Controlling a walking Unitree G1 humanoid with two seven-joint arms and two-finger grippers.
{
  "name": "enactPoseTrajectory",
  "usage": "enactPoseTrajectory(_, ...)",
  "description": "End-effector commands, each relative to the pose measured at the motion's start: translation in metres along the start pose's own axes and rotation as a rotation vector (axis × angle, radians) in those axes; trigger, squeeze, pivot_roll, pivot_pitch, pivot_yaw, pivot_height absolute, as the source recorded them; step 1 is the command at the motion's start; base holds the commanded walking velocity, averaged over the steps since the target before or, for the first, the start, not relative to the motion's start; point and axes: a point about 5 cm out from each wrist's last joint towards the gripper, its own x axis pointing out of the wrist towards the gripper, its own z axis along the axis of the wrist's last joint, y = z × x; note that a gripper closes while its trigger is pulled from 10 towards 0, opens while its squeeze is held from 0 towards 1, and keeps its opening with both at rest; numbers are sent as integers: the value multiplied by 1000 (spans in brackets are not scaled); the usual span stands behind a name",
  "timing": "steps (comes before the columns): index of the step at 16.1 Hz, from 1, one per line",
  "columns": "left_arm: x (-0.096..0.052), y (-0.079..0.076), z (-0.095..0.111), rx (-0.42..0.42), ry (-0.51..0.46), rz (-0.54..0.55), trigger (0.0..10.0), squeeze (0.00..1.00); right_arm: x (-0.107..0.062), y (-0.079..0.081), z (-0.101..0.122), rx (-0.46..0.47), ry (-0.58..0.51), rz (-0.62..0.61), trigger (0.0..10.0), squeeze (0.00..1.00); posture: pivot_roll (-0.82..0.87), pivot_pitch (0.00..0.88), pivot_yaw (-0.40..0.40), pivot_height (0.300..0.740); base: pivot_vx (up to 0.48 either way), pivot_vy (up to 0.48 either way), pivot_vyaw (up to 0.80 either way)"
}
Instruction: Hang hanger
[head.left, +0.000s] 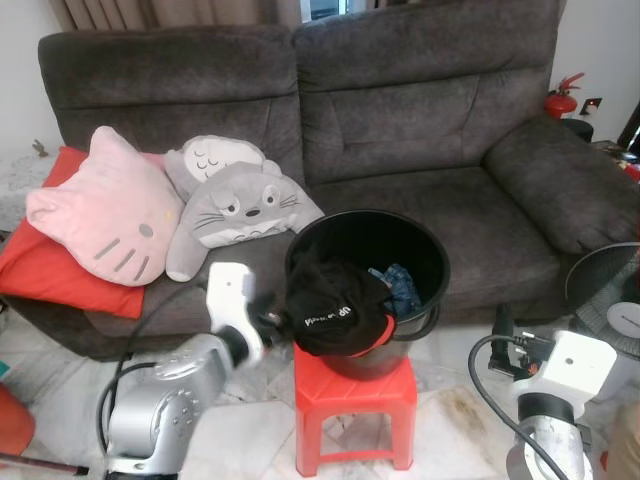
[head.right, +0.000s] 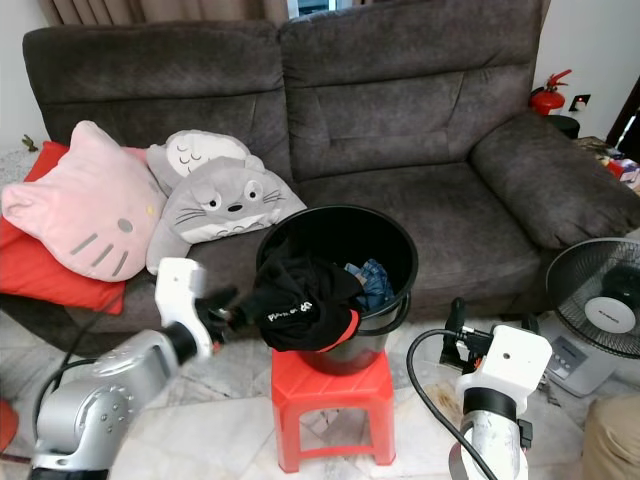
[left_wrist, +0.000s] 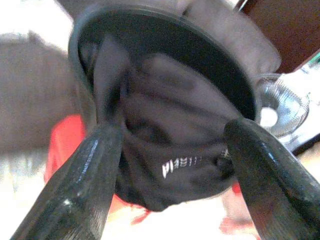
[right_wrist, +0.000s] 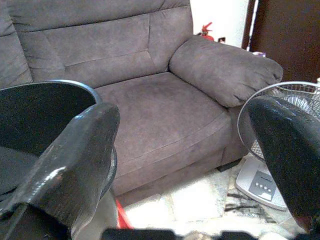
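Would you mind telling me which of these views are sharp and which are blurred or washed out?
Both eye views are evenly lit and sharp. The left wrist view is smeared: the black garment and bucket look soft, with blown-out white at the edges. The right wrist view keeps the sofa crisp, its close fingers soft.

Item count, sofa area

1 dark grey sofa (head.left: 400, 150) w/ 3 cushions: 1 pink cat-face cushion (head.left: 105, 210), 1 grey Totoro cushion (head.left: 235, 210), 1 red cushion (head.left: 60, 265) under the pink one. 1 black bucket (head.left: 425, 255) on 1 red stool (head.left: 355, 400); approx. 2 garments in it: 1 black garment (head.left: 335, 305) over the rim, 1 blue garment (head.left: 400, 285) inside. 1 fan (head.right: 600, 300). 1 fire extinguisher (head.right: 548, 95). 2 robot arms, 2 black fingers (left_wrist: 80, 190) each.
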Motion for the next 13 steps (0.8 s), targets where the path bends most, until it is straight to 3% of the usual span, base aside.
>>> enactPoseTrajectory(1,3,1,2,-3,42,68,10000,0,1,4,-2,3,16,13,10000,0,-35,0,80,740,0,0,0)
enactPoseTrajectory(3,9,0,-5,-29,95,100,10000,0,1,6,-2,4,19,19,10000,0,-38,0,80,740,0,0,0)
enactPoseTrajectory(4,16,-10,-7,-50,100,78,10000,0,3,8,-2,7,18,22,10000,0,-41,0,81,740,0,0,0)
enactPoseTrajectory(7,21,-19,-1,-126,86,90,10000,0,4,9,-1,10,15,26,10000,0,-44,0,82,740,0,0,0)
enactPoseTrajectory(11,21,-13,14,-270,9,120,10000,0,6,11,-2,17,15,35,10000,0,-39,0,79,740,0,0,0)
enactPoseTrajectory(13,21,-13,12,-315,26,123,10000,0,6,12,-2,19,16,40,10000,0,-39,0,79,740,0,0,0)
